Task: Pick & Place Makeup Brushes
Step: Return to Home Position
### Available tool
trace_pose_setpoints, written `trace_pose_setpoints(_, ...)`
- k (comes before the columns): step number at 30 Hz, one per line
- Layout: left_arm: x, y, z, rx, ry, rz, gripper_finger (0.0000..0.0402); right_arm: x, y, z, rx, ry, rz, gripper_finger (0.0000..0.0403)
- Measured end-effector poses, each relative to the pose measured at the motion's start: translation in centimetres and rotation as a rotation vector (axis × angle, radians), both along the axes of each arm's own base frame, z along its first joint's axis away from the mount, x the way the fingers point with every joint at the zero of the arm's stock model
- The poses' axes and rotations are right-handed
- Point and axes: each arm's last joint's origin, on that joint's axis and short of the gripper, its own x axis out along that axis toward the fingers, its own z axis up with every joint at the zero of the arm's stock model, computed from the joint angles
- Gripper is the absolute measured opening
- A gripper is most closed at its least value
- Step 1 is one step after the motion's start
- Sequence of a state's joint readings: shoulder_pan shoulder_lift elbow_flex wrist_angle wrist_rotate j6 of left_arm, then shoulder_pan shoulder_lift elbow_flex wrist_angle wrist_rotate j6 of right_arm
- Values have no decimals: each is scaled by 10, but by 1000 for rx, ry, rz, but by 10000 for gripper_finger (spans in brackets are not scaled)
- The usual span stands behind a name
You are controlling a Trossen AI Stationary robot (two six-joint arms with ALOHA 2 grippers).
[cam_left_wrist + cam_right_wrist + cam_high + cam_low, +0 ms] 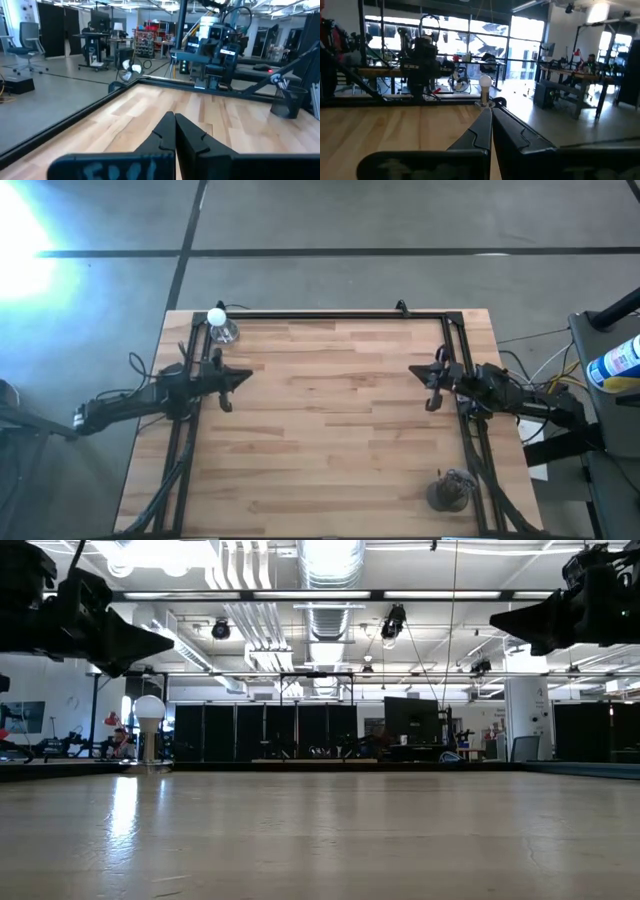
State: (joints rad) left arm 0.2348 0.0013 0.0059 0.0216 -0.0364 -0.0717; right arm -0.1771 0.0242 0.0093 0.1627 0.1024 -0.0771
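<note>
The makeup brushes [455, 479] stand bunched in a dark cup [448, 496] at the table's near right corner. In the left wrist view their tips [280, 83] stick up out of the cup [290, 101]. My left gripper [248, 376] hovers shut and level over the table's left side, well above the wood [168, 641]. My right gripper [412, 370] hovers shut over the right side, pointing toward the left one. Both hold nothing.
A white light bulb on a tan stem with a clear round base stands at the far left corner. A black frame rail [330, 314] runs along the far edge and both sides. Bare wood [330, 420] lies between the grippers.
</note>
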Motion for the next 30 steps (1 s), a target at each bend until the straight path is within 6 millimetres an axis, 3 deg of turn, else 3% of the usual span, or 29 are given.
trace_pose_setpoints(10, 0, 1, 0, -7, -5, 30, 0, 1, -2, -12, 107, 101, -69, 8)
trace_pose_setpoints(30, 0, 1, 0, -60, -21, 33, 0, 2, -2, -14, 105, 121, -68, 9)
